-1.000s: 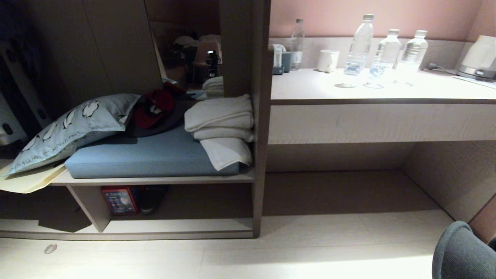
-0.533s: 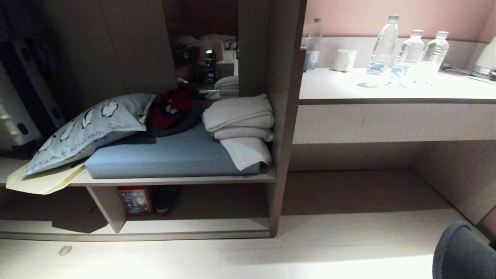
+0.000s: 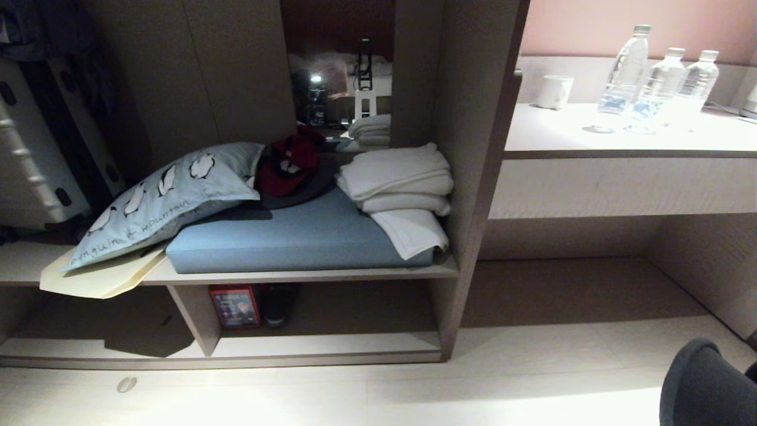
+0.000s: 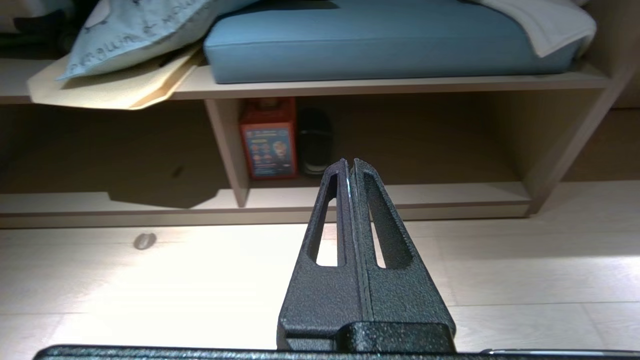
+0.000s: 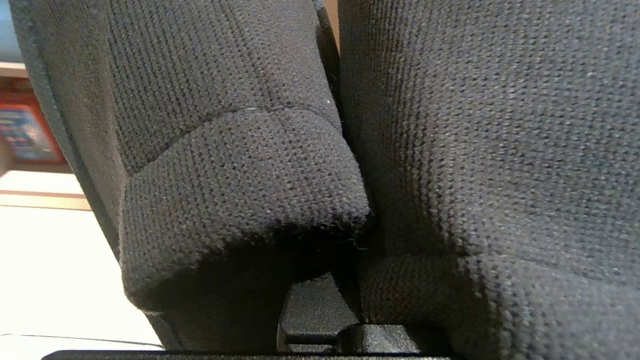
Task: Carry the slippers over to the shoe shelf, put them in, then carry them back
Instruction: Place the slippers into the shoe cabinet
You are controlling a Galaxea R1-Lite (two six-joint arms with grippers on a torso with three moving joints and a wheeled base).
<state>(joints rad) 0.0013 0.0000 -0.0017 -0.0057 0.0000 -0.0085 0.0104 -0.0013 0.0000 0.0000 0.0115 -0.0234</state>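
Evidently light, soft knit, the slippers (image 5: 240, 200) hang clamped as a pair in the right end effector (image 5: 320, 310), short of the shoe shelf (image 3: 325, 346); grip both soles together; left end effector (image 4: 350, 170) closed, empty.

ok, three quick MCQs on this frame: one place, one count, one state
1. Where is the red box?
A. on the desk
B. in the low pale-wood shoe shelf
C. on the floor

2. How many clear plastic water bottles are on the desk?
A. one
B. three
C. five

3. The left gripper is:
A. shut, empty
B. wide open
C. clamping a towel

Answers: 1 B, it stands beside the upright divider. 2 B, three capped bottles stand together. 3 A, its fingers meet with nothing between.
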